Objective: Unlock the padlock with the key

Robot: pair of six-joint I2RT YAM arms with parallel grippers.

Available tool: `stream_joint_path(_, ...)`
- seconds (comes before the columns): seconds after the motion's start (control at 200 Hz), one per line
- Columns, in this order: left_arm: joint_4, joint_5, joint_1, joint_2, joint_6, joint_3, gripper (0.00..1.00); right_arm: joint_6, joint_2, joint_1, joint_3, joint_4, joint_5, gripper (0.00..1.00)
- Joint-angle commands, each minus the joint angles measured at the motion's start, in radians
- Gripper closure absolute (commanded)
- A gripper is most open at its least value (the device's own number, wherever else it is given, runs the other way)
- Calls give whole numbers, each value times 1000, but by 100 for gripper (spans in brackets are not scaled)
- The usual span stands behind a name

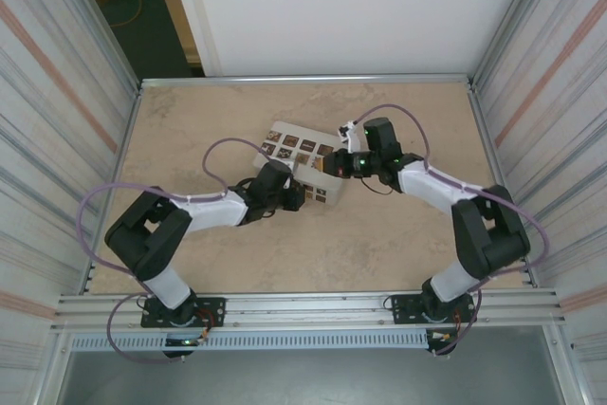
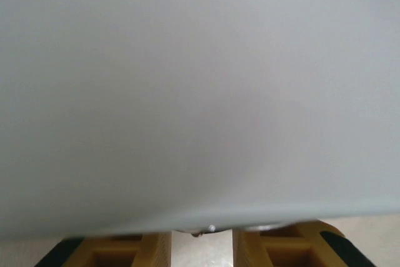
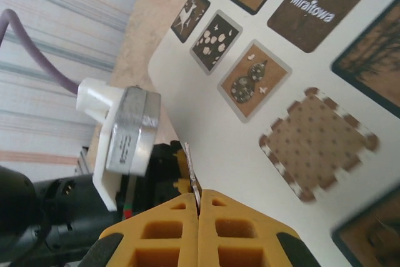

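A pale stone-patterned table (image 1: 190,253) stretches out beyond both sets of fingers. A white box (image 1: 296,151) printed with dark picture squares lies flat on it between the two arms.

The left gripper (image 2: 201,241) sits low against the box's near side, and the box's plain white wall looms directly ahead of its fingertips. Its yellow fingers (image 2: 140,249) stand a little apart, with bare tabletop showing in the gap. I cannot tell whether they pinch anything at the tips.

The right gripper (image 3: 199,206) hangs over the box's other edge, with the patterned top spread out to the right of its fingers. Its fingers are pressed together on the key (image 3: 192,179), a thin metal blade sticking straight out from between them.

Just past the left fingertips, at the box's bottom edge, sits a small pale metal glint (image 2: 210,229). I cannot tell whether it is the padlock's loop.
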Motion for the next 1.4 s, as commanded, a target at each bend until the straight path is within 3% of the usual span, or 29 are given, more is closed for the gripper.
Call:
stream_joint_path(0.0,-50,49,-4,-76,-88,54,76,-118,-98,-6,-54,-94,53,100)
stream_joint_path(0.281,-163,98,-8,-148,-203,97,79,-198,-296,33,-215,-90,125,100)
stream_joint_path(0.696,-230,203,-9,-218,-346,117,80,-261,-501,285,-440,23,436,100)
stream_joint_path(1.077,-247,244,-9,-249,-409,124,80,-322,-433,473,-501,182,713,100)
stream_joint_path(1.398,-253,275,-9,-249,-432,134,79,-334,-379,505,-528,304,753,100)
